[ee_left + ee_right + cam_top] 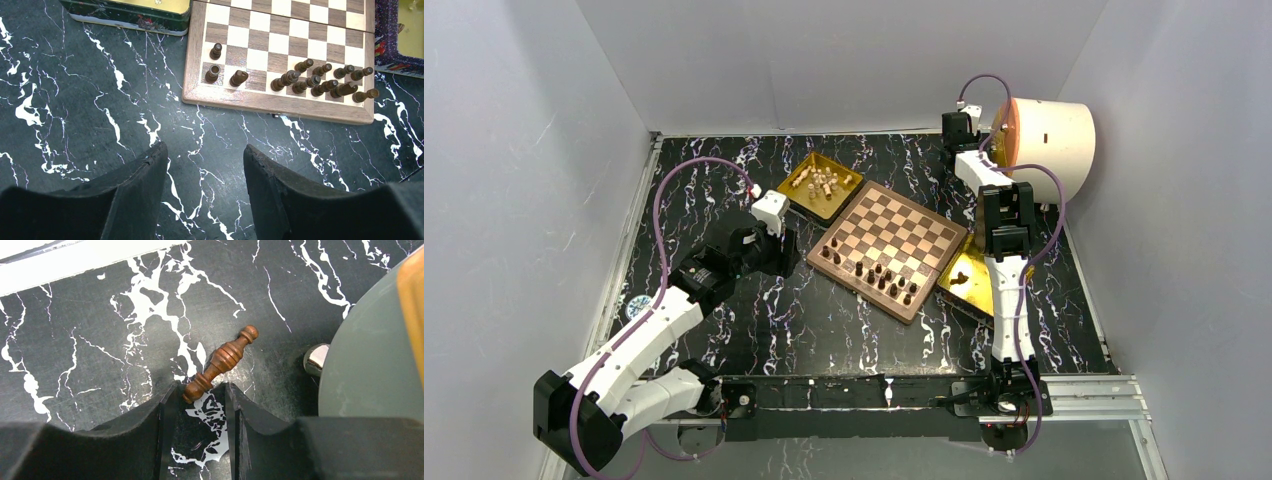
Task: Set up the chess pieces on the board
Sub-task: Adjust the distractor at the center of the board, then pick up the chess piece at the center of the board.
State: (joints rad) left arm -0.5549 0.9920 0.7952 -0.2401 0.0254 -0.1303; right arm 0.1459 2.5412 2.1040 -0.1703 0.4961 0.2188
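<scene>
The board [889,245] lies mid-table, turned diagonally. Several dark brown chess pieces [884,280] stand along its near edge; they also show in the left wrist view [310,82]. Pale cream pieces [821,183] lie in a gold tray behind the board's left corner. My left gripper [205,152] is open and empty over the bare table, just short of the board's near edge [280,102]. My right gripper [200,390] is open at the far right back of the table [959,128]. The base of a fallen dark brown piece [222,360] lies between its fingertips, touching the left finger only.
A second gold tray [969,285] holding a dark piece lies at the board's right side, under my right arm. A large cream cylinder [1049,145] lies on its side at the back right; its rim [370,350] and a metal knob [315,360] are right beside the fallen piece.
</scene>
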